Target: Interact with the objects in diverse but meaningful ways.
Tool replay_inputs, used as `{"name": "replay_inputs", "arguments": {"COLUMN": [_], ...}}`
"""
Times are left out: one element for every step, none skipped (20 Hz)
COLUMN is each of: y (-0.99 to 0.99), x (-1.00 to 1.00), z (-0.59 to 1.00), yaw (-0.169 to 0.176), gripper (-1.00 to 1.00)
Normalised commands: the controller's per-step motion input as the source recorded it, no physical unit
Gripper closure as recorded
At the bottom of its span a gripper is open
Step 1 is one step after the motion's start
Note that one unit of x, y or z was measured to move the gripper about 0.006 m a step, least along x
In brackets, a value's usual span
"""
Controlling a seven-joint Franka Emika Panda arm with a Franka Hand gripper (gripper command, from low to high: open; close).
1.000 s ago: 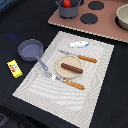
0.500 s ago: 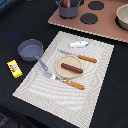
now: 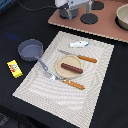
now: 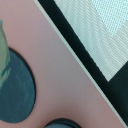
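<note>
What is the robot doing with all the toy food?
Nothing is being held right now. The robot's claw is up over the pink toy stove, away from the food. On the striped placemat, a brown sausage lies on a round plate between a knife and fork. The saucepan and yellow packet sit beside the mat.
</note>
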Motion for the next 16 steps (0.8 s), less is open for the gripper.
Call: {"name": "replay_inputs", "arguments": {"y": [-0.13,-0.12,-0.06,-0.03,-0.05,-0.07,-0.10,-0.10,-0.09,-0.10,-0.11,-0.12,-0.15,-0.16,-0.19,-0.19], "x": [0.35,0.26,0.19,0.13,0.13,0.15,0.14,0.11,0.08,0.08,0.06,0.06,0.10,0.11,0.15,0.13], "z": [0.02,0.00,0.00,0.00,0.00,0.00,0.00,0.00,0.00,0.00,-0.01,-0.02,0.00,0.00,-0.01,-0.02], "yaw": [0.111,0.138,0.167,0.186,0.186,0.181,0.181,0.191,0.201,0.201,0.208,0.208,0.197,0.193,0.182,0.188], "gripper": [-1.00,-1.00,-1.00,-1.00,-1.00,-1.00,-1.00,-1.00,-1.00,-1.00,-1.00,-1.00,-1.00,-1.00,-1.00,-1.00]}}
